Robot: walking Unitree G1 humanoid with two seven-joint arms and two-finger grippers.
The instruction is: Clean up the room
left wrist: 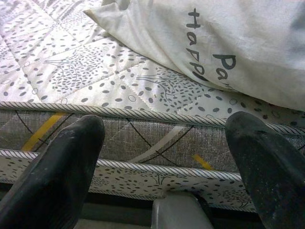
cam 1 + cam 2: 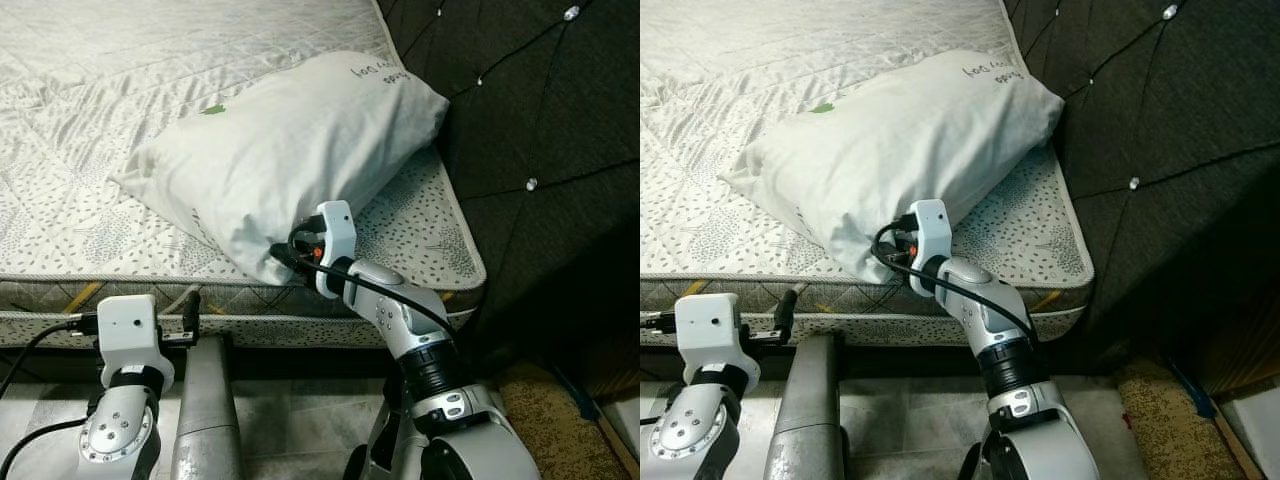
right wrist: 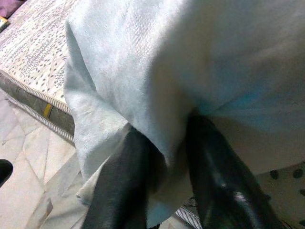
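A white pillow (image 2: 290, 150) lies askew on the bed (image 2: 90, 100) near the dark headboard (image 2: 560, 120), its near corner pinched between the right gripper (image 3: 164, 176) fingers. The left gripper (image 1: 167, 162) waits, fingers spread, at the mattress edge. Next, likely: drag the pillow square.

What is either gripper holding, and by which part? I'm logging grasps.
The right gripper pinches the white pillow by its near corner; the left gripper holds nothing.
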